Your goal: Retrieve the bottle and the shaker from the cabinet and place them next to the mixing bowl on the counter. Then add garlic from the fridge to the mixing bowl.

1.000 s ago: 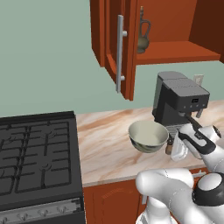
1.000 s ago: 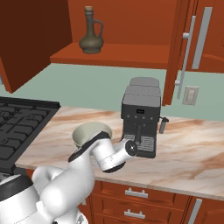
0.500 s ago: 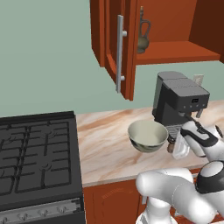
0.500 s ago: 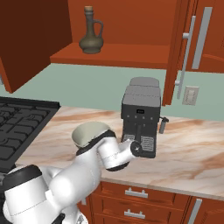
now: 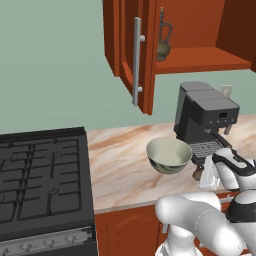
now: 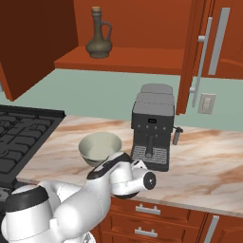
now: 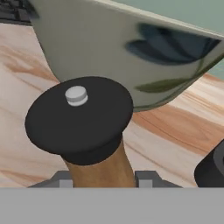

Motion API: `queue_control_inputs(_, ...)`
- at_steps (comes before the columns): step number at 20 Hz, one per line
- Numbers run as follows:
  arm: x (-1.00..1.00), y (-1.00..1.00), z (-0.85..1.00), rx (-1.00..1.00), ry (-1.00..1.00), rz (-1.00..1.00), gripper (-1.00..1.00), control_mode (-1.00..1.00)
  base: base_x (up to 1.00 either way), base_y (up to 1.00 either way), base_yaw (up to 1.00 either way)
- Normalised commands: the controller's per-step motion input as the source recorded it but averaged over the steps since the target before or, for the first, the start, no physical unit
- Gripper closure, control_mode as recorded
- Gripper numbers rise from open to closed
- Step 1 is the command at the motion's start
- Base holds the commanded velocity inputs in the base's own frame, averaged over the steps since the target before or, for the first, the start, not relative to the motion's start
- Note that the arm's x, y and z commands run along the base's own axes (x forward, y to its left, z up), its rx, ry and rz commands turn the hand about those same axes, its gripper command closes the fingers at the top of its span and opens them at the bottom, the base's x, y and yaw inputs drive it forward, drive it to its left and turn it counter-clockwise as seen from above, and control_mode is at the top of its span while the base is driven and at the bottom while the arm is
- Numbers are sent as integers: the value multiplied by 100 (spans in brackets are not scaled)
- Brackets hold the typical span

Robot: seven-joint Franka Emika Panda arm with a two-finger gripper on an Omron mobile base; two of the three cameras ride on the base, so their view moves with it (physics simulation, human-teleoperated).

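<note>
My gripper (image 7: 103, 179) holds the wooden, black-capped shaker (image 7: 83, 127), the glossy round bowl (image 5: 169, 154) at its 12 o'clock, the boxy coffee machine (image 5: 205, 117) beside it.

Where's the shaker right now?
The shaker is in my gripper, over the counter just right of the bowl, in front of the coffee machine. In the hand view it sits between the jaws, close up.
</note>
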Motion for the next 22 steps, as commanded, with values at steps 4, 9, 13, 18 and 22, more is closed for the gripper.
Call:
queue_control_inputs(4,9,0,-5,0,1,0,100,-100,0,0,0)
queue_control_inputs(9,21,0,-4,0,0,0,100,-100,0,0,0)
queue_control_inputs(13,2,0,-17,0,0,0,100,-100,0,0,0)
queue_control_inputs(18,0,0,-18,0,0,0,100,-100,0,0,0)
queue_control_inputs(22,0,0,0,0,0,0,100,-100,0,0,0)
